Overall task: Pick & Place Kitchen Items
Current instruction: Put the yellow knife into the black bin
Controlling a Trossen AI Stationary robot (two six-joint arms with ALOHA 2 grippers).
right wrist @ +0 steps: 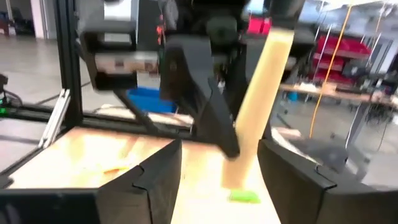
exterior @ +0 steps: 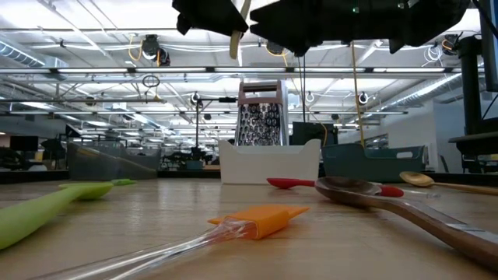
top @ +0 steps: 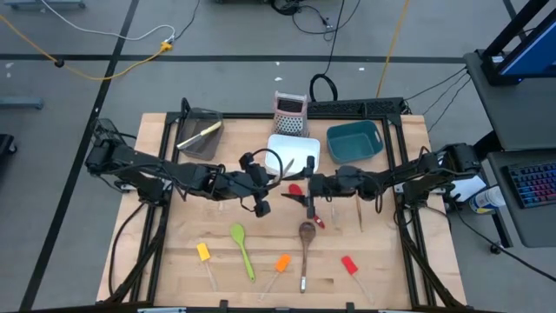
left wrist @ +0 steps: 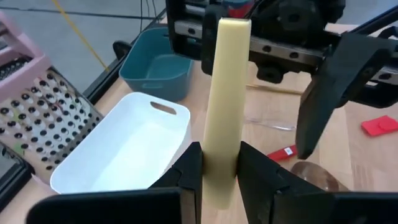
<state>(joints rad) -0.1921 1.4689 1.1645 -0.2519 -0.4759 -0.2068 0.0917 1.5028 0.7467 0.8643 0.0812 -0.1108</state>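
Observation:
My left gripper (top: pixel 261 193) and my right gripper (top: pixel 309 186) meet above the table's middle, just near the white bin (top: pixel 294 152). The left gripper (left wrist: pixel 219 163) is shut on a cream knife handle (left wrist: pixel 225 93); the blade is hidden. My right gripper (right wrist: pixel 219 154) is open, with the handle (right wrist: pixel 258 106) standing between its fingers, and I see no touch. In the low view the handle (exterior: pixel 239 29) hangs high over the table. Other utensils lie on the wood: a green spoon (top: pixel 241 248), an orange spatula (top: pixel 280 264) and a wooden spoon (top: pixel 306 236). My left gripper pinches the cream handle (left wrist: pixel 221 177) between its two fingers, at the end away from the free tip. The handle runs out forward past the fingertips toward the right gripper. It is lifted clear of the table and tilted.
At the far side stand a dark mesh bin (top: pixel 200 132) holding a cream knife, the grater (top: pixel 289 113) and a teal bin (top: pixel 354 141). A yellow spatula (top: pixel 203 252), a red spatula (top: pixel 349 265) and a red spoon (top: pixel 296 189) lie on the near half.

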